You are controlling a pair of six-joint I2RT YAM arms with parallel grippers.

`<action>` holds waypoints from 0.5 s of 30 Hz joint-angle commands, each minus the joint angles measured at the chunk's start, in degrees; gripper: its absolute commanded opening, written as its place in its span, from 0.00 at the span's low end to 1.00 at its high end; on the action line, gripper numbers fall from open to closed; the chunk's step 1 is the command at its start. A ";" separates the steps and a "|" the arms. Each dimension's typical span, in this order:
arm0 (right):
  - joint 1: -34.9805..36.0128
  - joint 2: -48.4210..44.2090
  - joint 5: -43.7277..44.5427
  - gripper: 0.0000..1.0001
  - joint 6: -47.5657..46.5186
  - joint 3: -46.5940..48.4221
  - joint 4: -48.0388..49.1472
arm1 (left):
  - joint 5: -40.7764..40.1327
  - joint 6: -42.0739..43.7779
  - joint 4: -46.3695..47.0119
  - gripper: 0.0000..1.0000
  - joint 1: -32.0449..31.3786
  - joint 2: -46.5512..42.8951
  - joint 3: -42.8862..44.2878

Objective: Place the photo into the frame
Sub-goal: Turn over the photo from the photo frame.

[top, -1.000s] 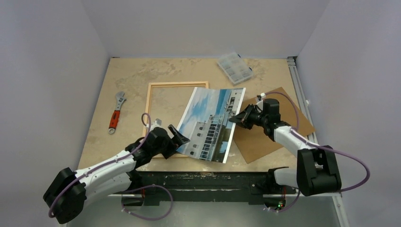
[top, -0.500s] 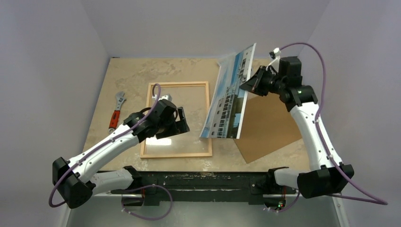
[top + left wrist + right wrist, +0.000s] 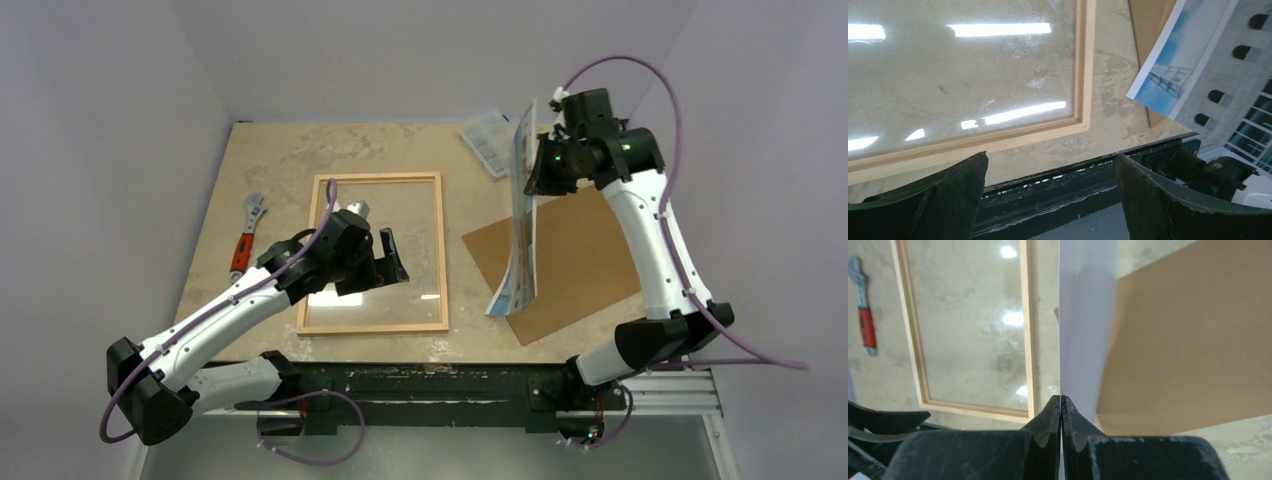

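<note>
Photo [image 3: 522, 235]: hangs edge-on from your right gripper [image 3: 537, 178], clamped on its top edge, at 3 o'clock of the frame [image 3: 375, 327], seemingly above the backing board [image 3: 585, 250]; left gripper [image 3: 385, 265] spread wide, empty, over that frame; carry the photo toward 9 o'clock, flatten, then lower.

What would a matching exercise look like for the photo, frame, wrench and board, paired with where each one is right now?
Things:
1. photo
2. frame
3. wrench
4. board

Places:
A. lying flat, under the open left gripper
B. left of the frame
C. hanging on edge, pinched in the right gripper
D. lying flat, right of the frame

Pairs: 1-C, 2-A, 3-B, 4-D
</note>
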 commanded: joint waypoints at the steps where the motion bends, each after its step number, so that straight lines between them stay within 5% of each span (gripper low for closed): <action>1: 10.08 2.82 5.66 0.00 1.18 -1.03 -1.64 | 4.85 -1.90 7.21 0.94 -0.10 -1.20 -0.65; 9: 23.19 7.82 0.23 0.09 5.57 -9.96 10.04 | 4.97 -5.67 9.71 0.95 -0.01 -2.09 -4.32; 15: 23.96 5.37 -15.44 0.68 9.63 -19.23 23.75 | 2.07 -9.53 7.86 0.95 1.08 -5.98 -8.99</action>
